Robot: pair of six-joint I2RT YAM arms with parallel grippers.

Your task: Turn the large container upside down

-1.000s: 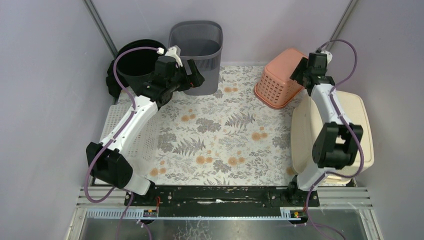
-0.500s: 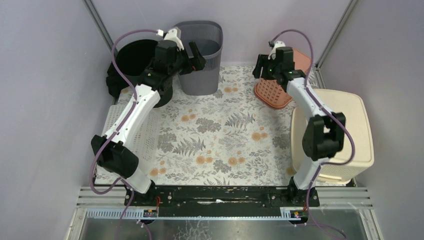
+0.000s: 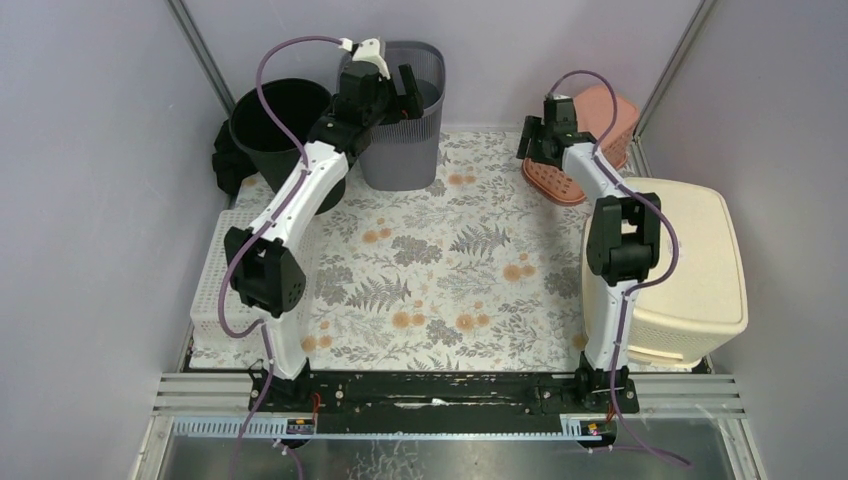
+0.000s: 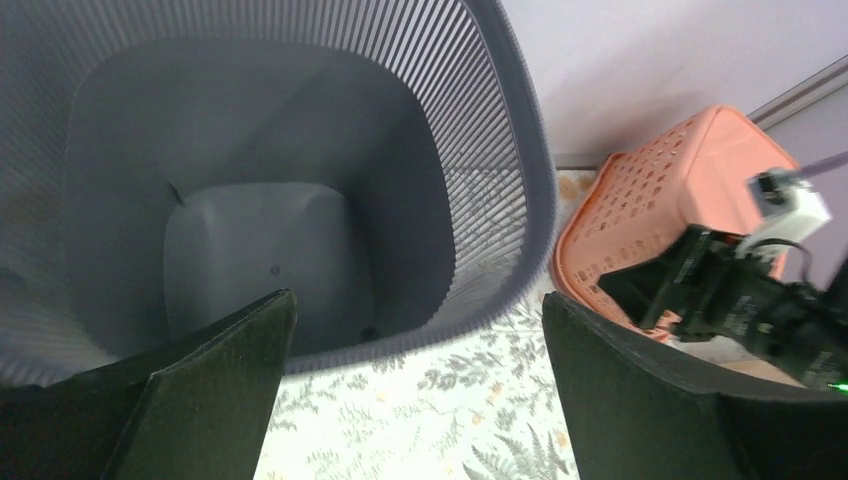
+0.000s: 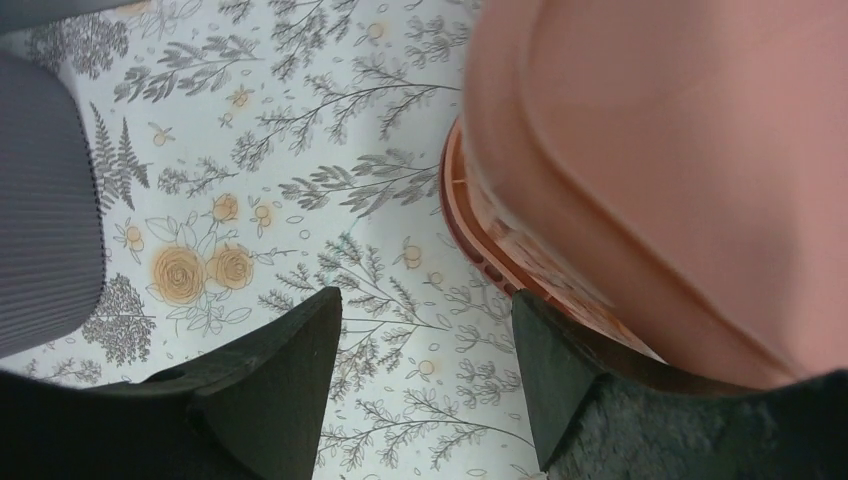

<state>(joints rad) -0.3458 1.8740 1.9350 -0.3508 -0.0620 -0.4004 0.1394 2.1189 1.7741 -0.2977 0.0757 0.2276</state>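
Note:
The large grey ribbed bin (image 3: 402,120) stands upright at the back of the mat. The left wrist view looks down into its empty inside (image 4: 260,200). My left gripper (image 3: 405,88) is open and empty, hovering over the bin's near rim; in the left wrist view (image 4: 420,340) one finger is over the bin's inside and the other over the mat outside. My right gripper (image 3: 530,148) is open and empty just left of the tilted pink basket (image 3: 600,120). In the right wrist view (image 5: 425,320) its right finger is close to the basket's rim (image 5: 500,250).
A black bucket (image 3: 280,120) stands left of the grey bin. A white flat basket (image 3: 235,280) lies along the left edge. A cream hamper (image 3: 685,250) stands upside down on the right. The floral mat (image 3: 450,260) covers the middle. Walls close off the back and sides.
My left gripper has risen and moved toward the back wall, from beside the bin to over its opening. My right arm has swung from the pink basket's right side to its left side; the basket has shifted right.

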